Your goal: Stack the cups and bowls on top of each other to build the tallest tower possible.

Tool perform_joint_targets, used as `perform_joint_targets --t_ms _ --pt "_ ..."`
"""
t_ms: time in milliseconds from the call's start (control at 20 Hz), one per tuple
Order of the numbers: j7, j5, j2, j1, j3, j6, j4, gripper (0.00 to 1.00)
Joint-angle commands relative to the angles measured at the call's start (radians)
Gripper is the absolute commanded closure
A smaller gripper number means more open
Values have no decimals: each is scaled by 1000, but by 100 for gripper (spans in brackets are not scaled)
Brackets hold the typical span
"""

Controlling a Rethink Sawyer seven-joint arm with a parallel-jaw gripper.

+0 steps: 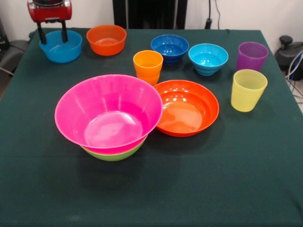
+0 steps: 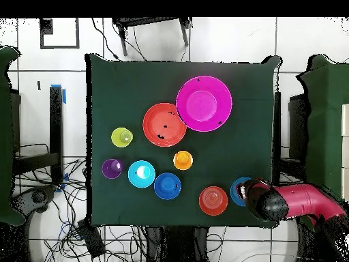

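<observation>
At upper left, the gripper (image 1: 52, 32) hangs with jaws spread, empty, straddling the blue bowl's (image 1: 60, 47) left rim; closing squarely on that rim should prevent slipping before transfer to the tower (image 1: 110, 116) at centre left.

Square counter (image 1: 156, 189) under dark green cloth, reaching out on all sides below the fingers. White tiled floor (image 2: 136, 48) around it. Tangled black cables (image 2: 129, 242) on floor, sideways from the fingers.
</observation>
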Motion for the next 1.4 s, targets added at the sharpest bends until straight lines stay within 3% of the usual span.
perform_joint_targets --t_ms 50,200,450,650,1100,1400 --pt "-226 -149 98 120 -60 63 -99 0" --pt "-256 -153 128 104 -55 30 -110 0" --pt "-169 -199 165 46 -22 -171 -91 0" --pt "-144 -205 168 80 -35 -175 -97 0" --pt "-126 -176 136 87 -26 -210 -78 0" --pt "-85 -180 153 26 16 -329 -56 0"
